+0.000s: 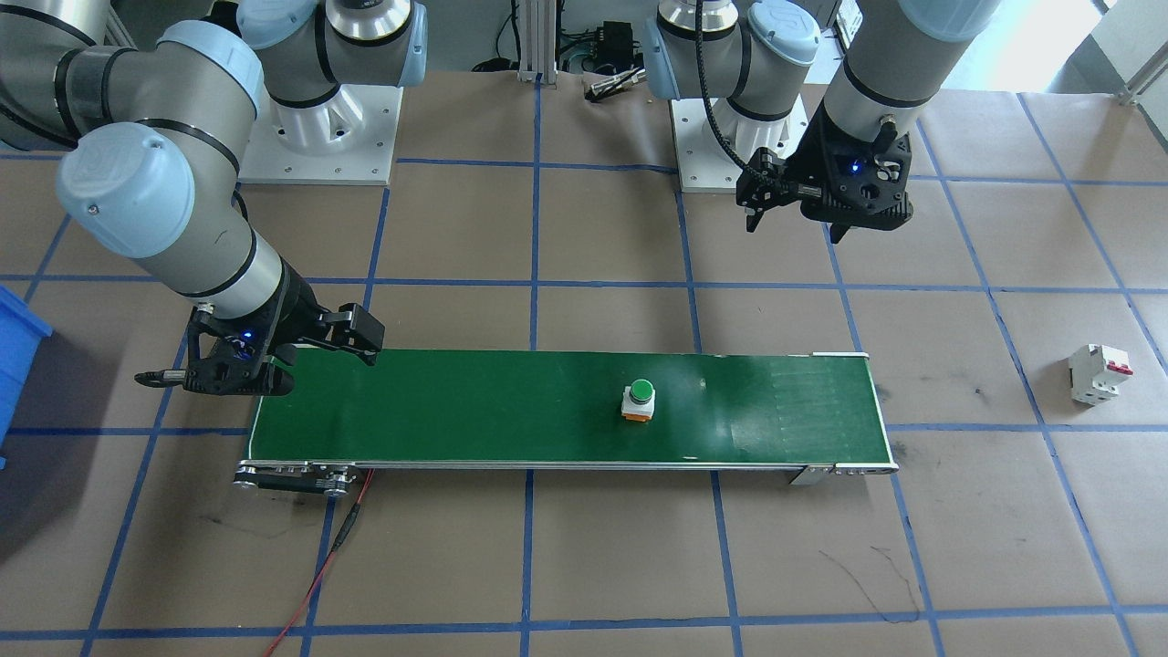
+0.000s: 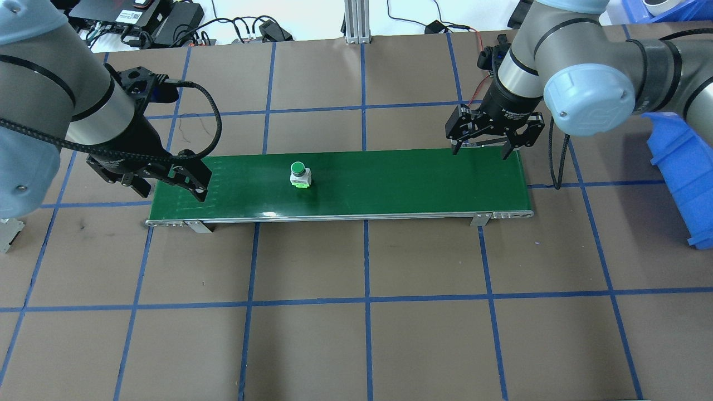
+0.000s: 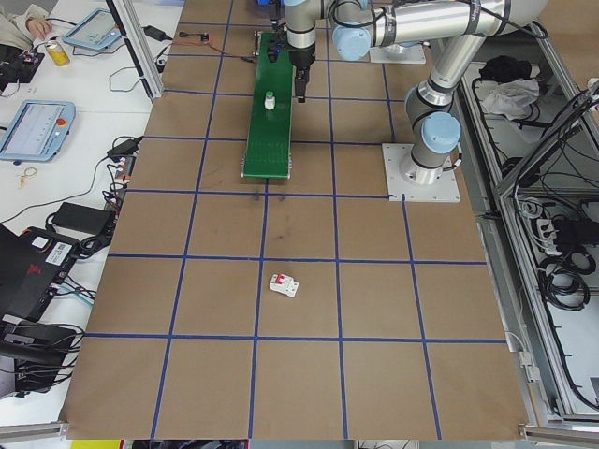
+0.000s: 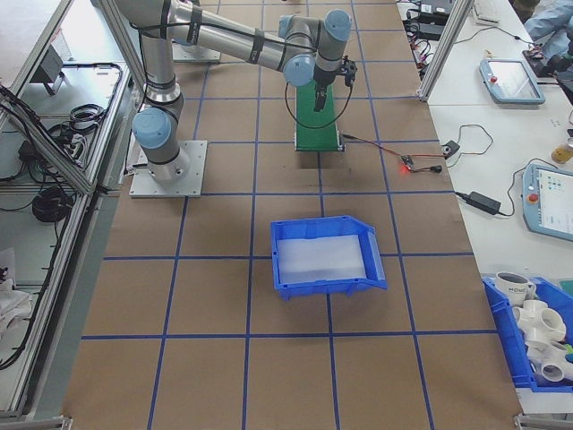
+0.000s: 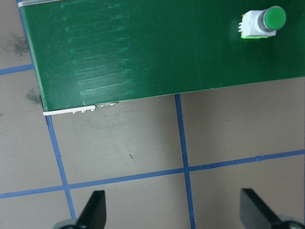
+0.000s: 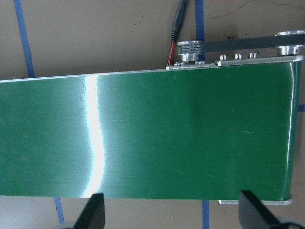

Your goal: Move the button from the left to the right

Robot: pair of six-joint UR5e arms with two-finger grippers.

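The button (image 2: 299, 174) stands upright on the green conveyor belt (image 2: 390, 184), left of its middle in the overhead view, with a green cap, white body and orange base (image 1: 639, 400). My left gripper (image 2: 172, 190) hangs open over the table beside the belt's left end, apart from the button, which shows at the top right of the left wrist view (image 5: 264, 21). Nothing is between the left fingertips (image 5: 97, 202). My right gripper (image 2: 480, 150) is open and empty above the belt's right end, near its far edge. The right wrist view shows bare belt (image 6: 152, 138).
A white circuit breaker (image 1: 1100, 372) with a red lever lies on the brown table beyond the belt's left end. A blue bin (image 2: 679, 156) sits on the right side. A red cable (image 1: 319, 566) runs from the belt's motor end.
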